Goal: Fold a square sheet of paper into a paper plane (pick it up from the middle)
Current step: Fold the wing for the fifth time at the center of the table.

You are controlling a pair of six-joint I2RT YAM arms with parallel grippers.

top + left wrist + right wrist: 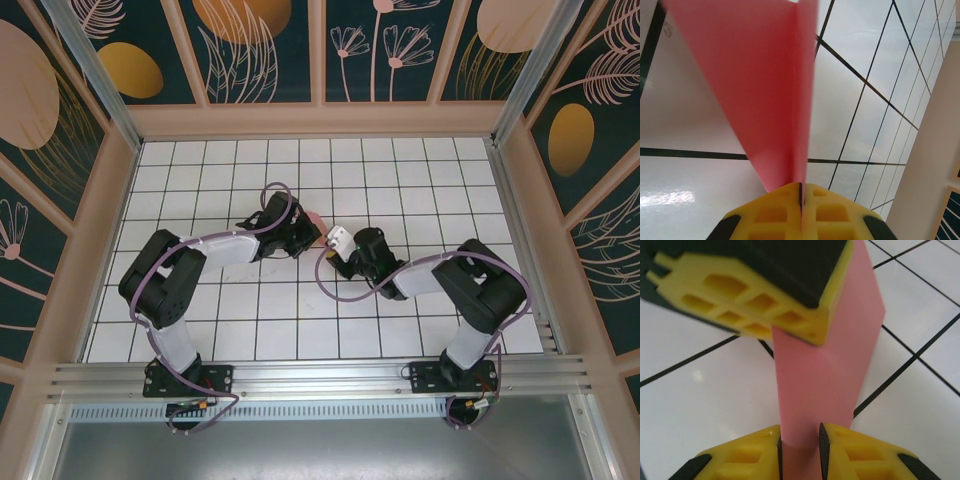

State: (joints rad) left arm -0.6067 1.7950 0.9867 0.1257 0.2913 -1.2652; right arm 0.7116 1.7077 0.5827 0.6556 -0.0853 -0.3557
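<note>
Mid-tabletop [250, 320], btw the 2 arms: the square sheet of paper [765, 90], plain pink-red, appears lifted off the white grid tiles. It sits approx. halfway btw the left & right edges, slightly nearer the far edge than the near one. It is folded double along a sharp centre crease. From the left wrist it fans up from a narrow end into a wide wedge; from the right wrist it reads as a long flat strip w/ a slanted top edge. No pointed nose or wings visible yet, so prob. an early-to-mid fold. The left gripper [801, 192] is clamped tight on the narrow end, yellow pads pressed together at the crease, likely anchoring the fold so the other arm can work it. The right gripper [800, 440] meets it head-on, jaws a little apart w/ the strip between them. They don't pinch it, merely flank it.
</note>
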